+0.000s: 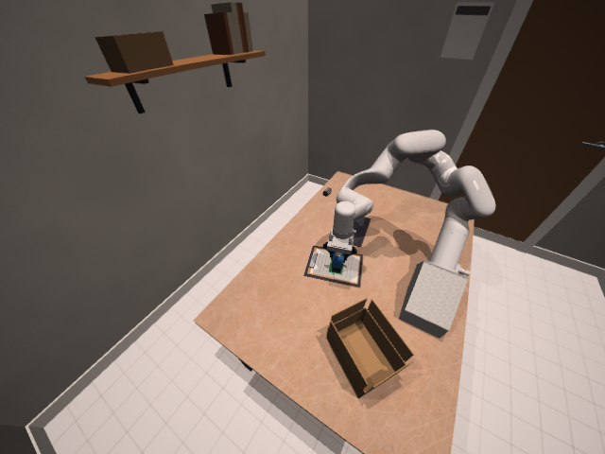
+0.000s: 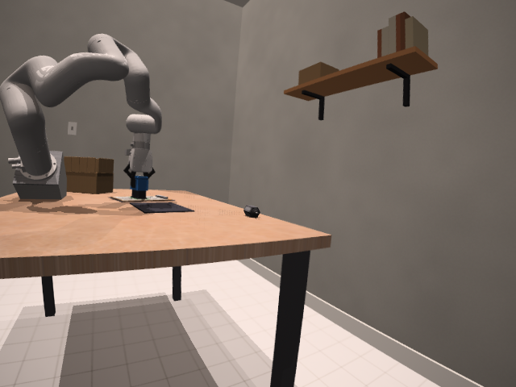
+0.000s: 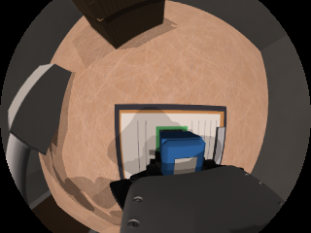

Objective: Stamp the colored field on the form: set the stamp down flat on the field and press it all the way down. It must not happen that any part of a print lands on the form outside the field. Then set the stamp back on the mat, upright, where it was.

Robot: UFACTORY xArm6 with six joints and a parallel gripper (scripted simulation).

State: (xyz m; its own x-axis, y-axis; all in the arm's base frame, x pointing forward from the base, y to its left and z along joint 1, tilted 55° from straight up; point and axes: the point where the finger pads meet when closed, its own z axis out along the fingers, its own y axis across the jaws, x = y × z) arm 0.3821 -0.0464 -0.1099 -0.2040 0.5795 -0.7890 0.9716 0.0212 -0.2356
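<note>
The blue stamp (image 1: 337,261) (image 3: 167,132) stands upright on the green field of the white form (image 1: 330,265), which lies on a clipboard. My gripper (image 2: 139,175) is shut on the stamp (image 2: 139,185) from above and no longer presses it down on the form. In the wrist view the stamp (image 3: 182,155) covers most of the green field; only its far edge shows. The dark mat (image 2: 161,206) lies on the table just beside the form. In the top view the arm hides most of the mat.
An open cardboard box (image 1: 369,345) stands on the table in front of the form. The arm's grey base (image 1: 434,303) is at the right. A small dark object (image 2: 251,210) lies near the table's far corner. The clipboard's metal clip lies on the form's left side.
</note>
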